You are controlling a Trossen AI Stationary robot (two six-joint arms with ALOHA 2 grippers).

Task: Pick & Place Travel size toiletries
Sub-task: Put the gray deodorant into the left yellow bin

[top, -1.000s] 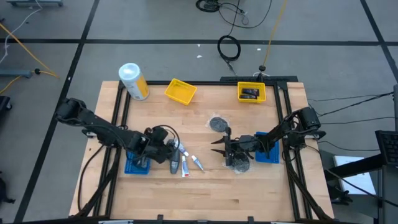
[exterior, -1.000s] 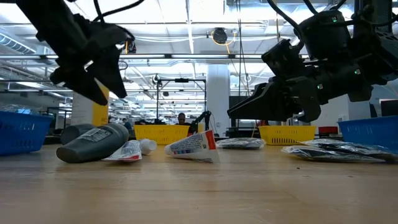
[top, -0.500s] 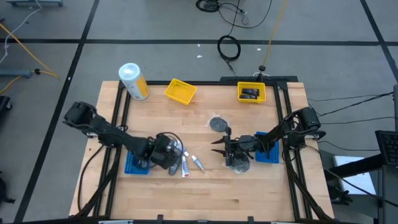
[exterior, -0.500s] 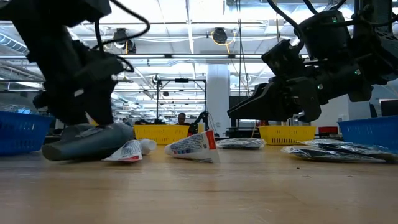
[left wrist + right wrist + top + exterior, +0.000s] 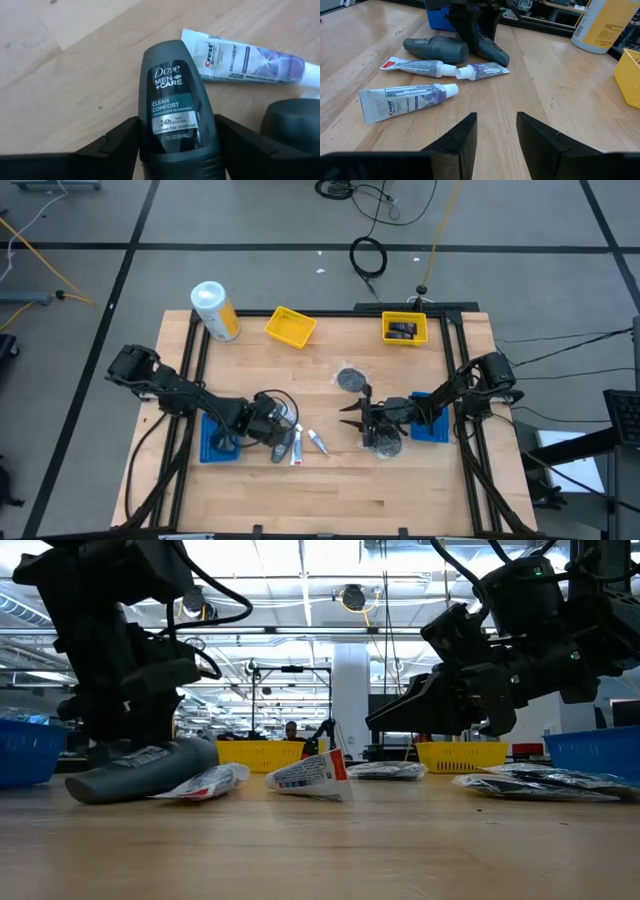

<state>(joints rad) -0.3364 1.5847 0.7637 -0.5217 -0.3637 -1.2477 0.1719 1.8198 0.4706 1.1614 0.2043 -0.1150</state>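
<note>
While the left tool (image 5: pixel 175 145) straddles a dark grey bottle (image 5: pixel 176 100) lying on the counter (image 5: pixel 75 75), its grip is unclear. Its base is cut off. The right tool (image 5: pixel 496 131) hovers released near the tubes (image 5: pixel 405 97).

Dark grey bottle (image 5: pixel 175 105) with teal label; white tube (image 5: pixel 245 57), purple print; yellow trays (image 5: pixel 290 326); blue trays (image 5: pixel 220 444).

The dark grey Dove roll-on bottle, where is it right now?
The dark grey Dove roll-on bottle lies on the wooden table's left half between the left gripper's fingers, beside the white toothpaste tubes and near the blue tray.
</note>
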